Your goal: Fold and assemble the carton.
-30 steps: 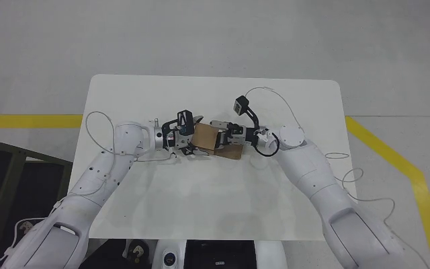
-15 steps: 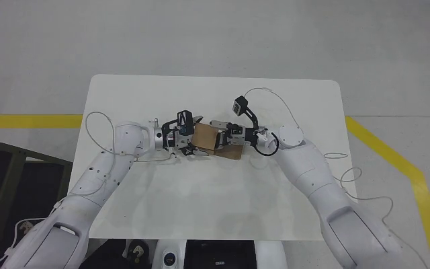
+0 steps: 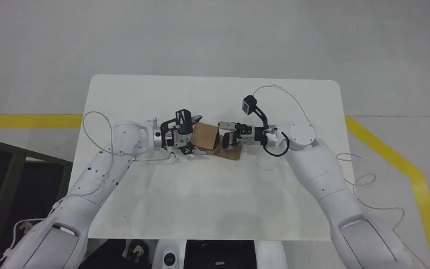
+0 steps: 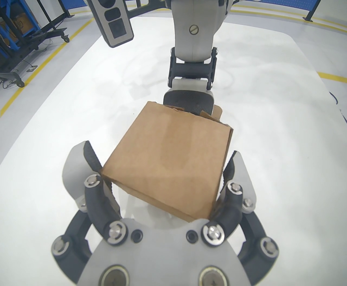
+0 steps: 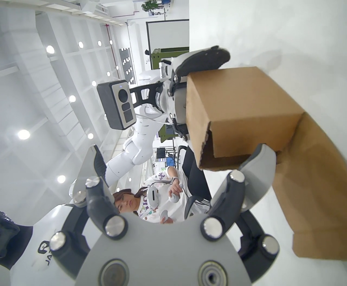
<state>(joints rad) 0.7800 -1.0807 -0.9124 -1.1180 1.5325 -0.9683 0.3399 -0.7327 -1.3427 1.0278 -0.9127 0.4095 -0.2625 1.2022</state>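
Nearest is the white table [image 3: 222,202], matte with faint smudges. Around its middle sits the brown carton [image 3: 205,136], half built, with one flap [image 3: 232,152] sticking out above the tabletop. The left gripper [image 3: 184,134] is open around one end of it, a finger on each side. The right gripper [image 3: 227,138] is at the opposite, open end, spread wide; one finger is just short of the edge, the other's in free air. Past the far table edge there's grey floor [image 3: 201,33], a yellow tape line [image 3: 40,121] and a blue rack [image 4: 13,24].
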